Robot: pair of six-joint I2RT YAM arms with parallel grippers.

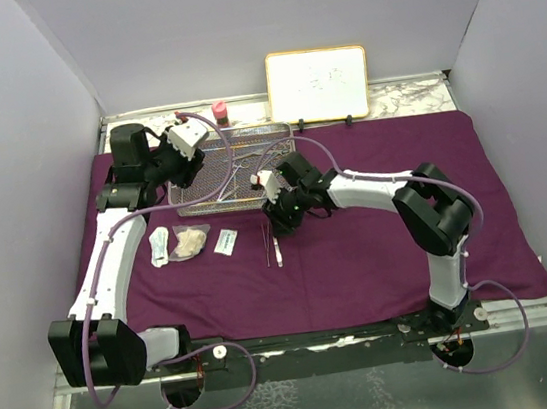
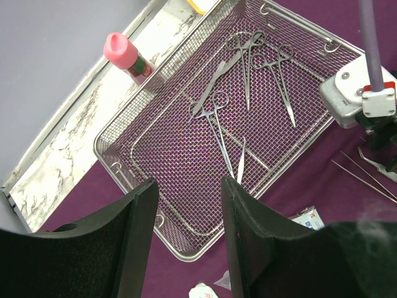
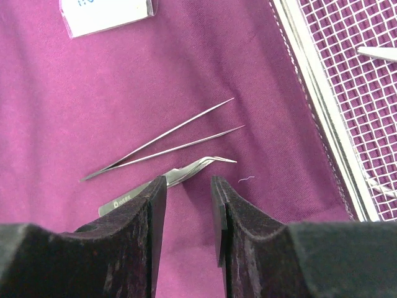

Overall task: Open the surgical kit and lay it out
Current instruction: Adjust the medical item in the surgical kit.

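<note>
Right gripper (image 3: 186, 195), jaws spread, over curved forceps (image 3: 193, 167); a skewed close could knock straight tweezers (image 3: 167, 134) beside. Left gripper (image 2: 189, 195), jaws spread, above mesh tray (image 2: 111, 162).

The purple cloth (image 1: 362, 263) lies bare across its right and near parts, crossed only by the right arm (image 1: 372, 189). Left of centre, packets (image 1: 190, 242) and tweezers (image 3: 115, 165) lie close together. The mesh tray (image 1: 216, 210), bottle (image 1: 220, 113) and whiteboard (image 1: 318, 85) line the far side.
</note>
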